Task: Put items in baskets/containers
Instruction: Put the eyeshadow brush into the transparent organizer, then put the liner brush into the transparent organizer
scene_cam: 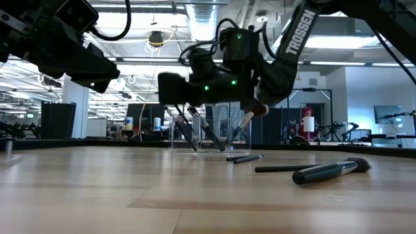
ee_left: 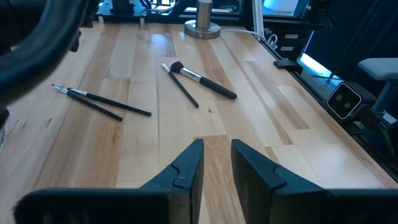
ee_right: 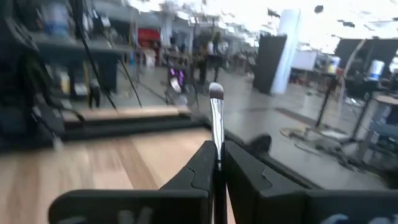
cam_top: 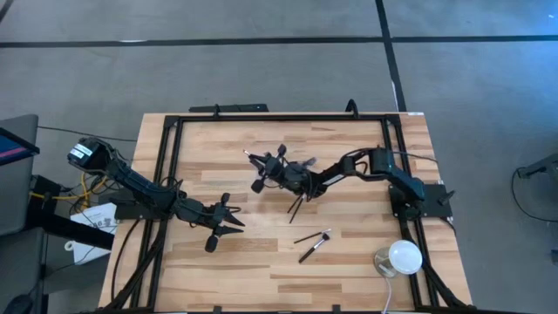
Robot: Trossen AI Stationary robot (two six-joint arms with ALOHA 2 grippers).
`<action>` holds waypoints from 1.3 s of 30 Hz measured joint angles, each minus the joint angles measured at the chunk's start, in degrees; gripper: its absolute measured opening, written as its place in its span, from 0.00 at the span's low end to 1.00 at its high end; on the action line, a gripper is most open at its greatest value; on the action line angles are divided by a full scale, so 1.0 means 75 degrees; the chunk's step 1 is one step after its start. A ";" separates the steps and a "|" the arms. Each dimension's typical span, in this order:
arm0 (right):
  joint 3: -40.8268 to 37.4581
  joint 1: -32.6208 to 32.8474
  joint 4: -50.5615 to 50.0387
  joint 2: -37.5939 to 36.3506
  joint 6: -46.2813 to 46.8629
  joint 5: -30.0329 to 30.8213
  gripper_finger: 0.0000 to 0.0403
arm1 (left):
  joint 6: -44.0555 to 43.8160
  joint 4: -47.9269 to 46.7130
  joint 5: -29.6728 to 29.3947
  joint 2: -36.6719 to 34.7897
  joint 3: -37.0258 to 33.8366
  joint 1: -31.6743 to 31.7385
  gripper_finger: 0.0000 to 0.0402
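Note:
My right gripper [ee_right: 219,163] is shut on a slim makeup brush [ee_right: 216,118] whose bristle tip [ee_right: 216,92] sticks out past the fingers. In the low view it hangs close above the clear container [scene_cam: 221,135], where several brushes [scene_cam: 195,133] lean against the walls. More brushes lie flat on the wood: a pair [cam_top: 312,242] toward the near right, another [cam_top: 299,206] just near of the right gripper [cam_top: 281,168]. My left gripper [ee_left: 216,163] stands open and holds nothing at the table's left [cam_top: 231,218]. My right gripper pinches the brush's handle [ee_right: 217,155] between its two fingers. The handle runs along the fingers, with the bristle end pointing away from the wrist. The brush is lifted clear of the table.
A white dome-shaped object [cam_top: 404,256] stands at the near right corner. A black frame [cam_top: 261,116] runs round the table's edges. Bare wood lies between the two arms and along the near edge.

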 joint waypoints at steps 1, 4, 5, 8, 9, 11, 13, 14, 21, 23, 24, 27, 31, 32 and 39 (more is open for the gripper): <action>-0.0003 0.0024 -0.0199 -0.0011 -0.0001 0.0097 0.06 | 0.0000 0.0000 0.0003 0.0000 0.0000 0.0000 0.19; -0.0003 0.0124 -0.0492 -0.0062 -0.0005 0.0248 0.09 | 0.0000 0.0000 0.0009 0.0000 0.0000 0.0000 0.19; 0.0000 0.0147 -0.0488 -0.0062 -0.0004 0.0392 0.10 | 0.0000 0.0000 0.0009 0.0000 0.0000 -0.0001 0.19; -0.0003 0.0230 -0.0517 -0.0062 -0.0004 0.0865 0.13 | 0.0000 0.0000 0.0006 0.0000 0.0000 0.0000 0.19; -0.0003 0.0254 -0.0503 -0.0062 -0.0004 0.0959 0.14 | 0.0000 0.0000 0.0009 0.0000 0.0000 -0.0001 0.19; -0.0003 0.0274 -0.0475 -0.0065 -0.0006 0.1064 0.16 | 0.0000 0.0000 0.0006 0.0000 0.0000 0.0000 0.19; -0.0003 0.0342 -0.0549 -0.0176 -0.0004 0.1077 0.18 | -0.0002 0.0000 0.0006 0.0000 0.0000 -0.0001 0.19; -0.0003 0.0406 -0.0555 -0.0256 -0.0005 0.1072 0.19 | -0.0005 -0.0002 0.0006 0.0000 0.0000 -0.0001 0.19; -0.0003 0.1119 -0.2745 -0.1884 -0.0128 0.1042 0.26 | -0.0185 0.0008 0.0003 0.0000 0.0000 -0.0003 0.19; -0.0003 0.1358 -0.4411 -0.2698 0.0039 0.1017 0.27 | -0.0239 0.0071 -0.0040 0.0000 0.0000 -0.0002 0.19; 0.0000 0.1474 -0.5328 -0.3119 0.0260 0.1014 0.28 | -0.0253 0.0176 -0.0151 0.0007 0.0000 -0.0003 0.19; -0.0003 0.1776 -0.8017 -0.4353 0.1679 0.1014 0.29 | -0.0270 0.0859 -0.0560 0.0333 0.0001 0.0000 0.19; 0.0000 0.2170 -1.1036 -0.5594 0.3657 0.1044 0.29 | -0.0160 0.1642 -0.0597 0.1555 0.0515 0.0032 0.19; 0.0000 0.2285 -1.1646 -0.5793 0.4050 0.1055 0.29 | -0.0154 0.1649 -0.0664 0.1959 0.0779 0.0072 0.19; -0.0267 0.3327 -1.4495 -0.6514 0.5903 0.1128 0.26 | -0.0495 0.1614 -0.1226 0.4169 0.2385 0.0689 0.19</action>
